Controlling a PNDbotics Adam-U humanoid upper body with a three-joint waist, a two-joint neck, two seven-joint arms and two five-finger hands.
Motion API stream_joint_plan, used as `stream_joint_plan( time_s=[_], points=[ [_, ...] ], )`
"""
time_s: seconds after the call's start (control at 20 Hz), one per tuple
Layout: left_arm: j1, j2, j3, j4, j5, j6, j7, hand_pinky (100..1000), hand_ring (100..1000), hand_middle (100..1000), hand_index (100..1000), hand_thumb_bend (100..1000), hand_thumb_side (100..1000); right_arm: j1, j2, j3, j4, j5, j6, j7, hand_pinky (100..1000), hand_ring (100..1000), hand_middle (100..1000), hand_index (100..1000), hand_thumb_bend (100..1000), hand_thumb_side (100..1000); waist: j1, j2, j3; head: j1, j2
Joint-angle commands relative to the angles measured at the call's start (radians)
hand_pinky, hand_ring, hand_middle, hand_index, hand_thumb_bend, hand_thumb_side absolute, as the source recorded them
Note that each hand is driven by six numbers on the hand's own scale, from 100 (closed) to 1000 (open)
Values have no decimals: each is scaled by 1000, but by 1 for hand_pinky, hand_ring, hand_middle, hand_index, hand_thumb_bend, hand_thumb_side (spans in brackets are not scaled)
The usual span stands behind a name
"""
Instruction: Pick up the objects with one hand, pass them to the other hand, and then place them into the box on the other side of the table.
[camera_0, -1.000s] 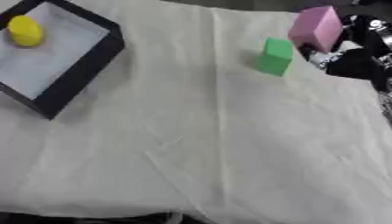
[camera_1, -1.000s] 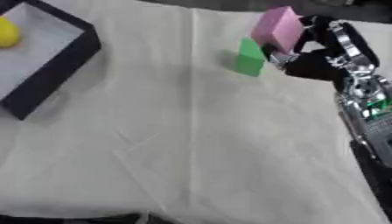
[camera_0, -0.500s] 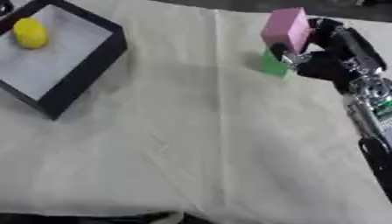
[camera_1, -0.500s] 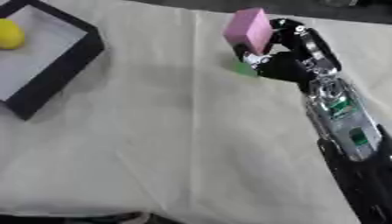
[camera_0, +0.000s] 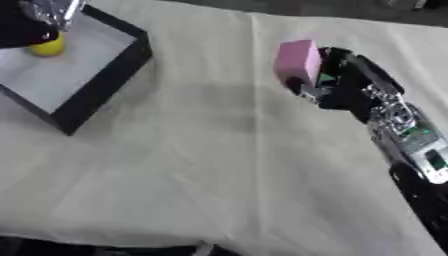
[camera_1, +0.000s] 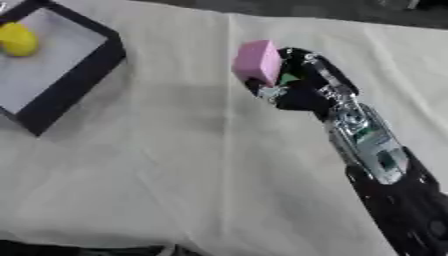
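My right hand is shut on a pink block and holds it above the cloth, right of the middle. A sliver of the green block shows behind the fingers; the hand hides the rest of it. At the far left stands a black-walled box with a white floor, and a yellow object lies inside it. Part of my left hand, silver and black, hangs over the box's far corner, mostly cut off by the view's edge.
A cream cloth covers the table, with creases running across it. My right forearm stretches from the lower right up to the hand. The table's near edge shows along the bottom.
My right hand has carried the pink block leftward, toward the middle of the table, and now covers most of the green block. My left hand has come into view over the box.
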Motion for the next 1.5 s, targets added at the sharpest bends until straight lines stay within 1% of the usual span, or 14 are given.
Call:
stream_joint_plan(
  time_s=[0.05, 0.25, 0.5, 0.85, 1.05, 1.15, 1.3, 1.5],
  points=[
    [-37, 1, -23, -16, -17, 7, -36, 846, 660, 615, 736, 100, 235, -21, -11, 7, 4, 15, -13, 42, 319, 724, 325, 451, 390, 100, 8, -21, 7, 2, 6],
    [-67, -21, -68, -16, -60, 47, -86, 844, 662, 619, 740, 100, 231, -25, -3, 16, 23, 29, -30, 73, 322, 726, 326, 451, 383, 100, 12, -23, 25, -1, 6],
    [-116, -60, -120, -16, -111, 93, -152, 843, 668, 626, 746, 100, 210, -30, 4, 28, 42, 49, -51, 93, 321, 727, 326, 451, 383, 100, 16, -29, 37, -6, 6],
    [-167, -107, -173, -16, -165, 134, -233, 845, 680, 644, 758, 100, 205, -34, 7, 42, 47, 79, -81, 119, 318, 728, 326, 452, 380, 100, 21, -32, 44, -12, 6],
    [-190, -127, -197, -16, -188, 156, -280, 848, 683, 652, 765, 100, 227, -41, 9, 49, 45, 85, -89, 128, 317, 727, 326, 452, 376, 100, 23, -33, 48, -14, 6],
    [-198, -139, -207, -16, -192, 171, -304, 852, 685, 656, 769, 100, 259, -46, 11, 53, 43, 89, -91, 130, 317, 728, 326, 452, 376, 100, 24, -33, 51, -16, 6],
    [-206, -150, -223, -16, -202, 197, -345, 860, 698, 672, 782, 100, 279, -52, 13, 56, 41, 94, -95, 134, 317, 728, 326, 452, 374, 100, 25, -33, 54, -19, 6],
    [-220, -161, -251, -16, -217, 224, -405, 870, 710, 682, 789, 100, 344, -58, 14, 60, 37, 95, -100, 141, 316, 728, 326, 451, 372, 100, 26, -33, 57, -20, 6]
  ],
)
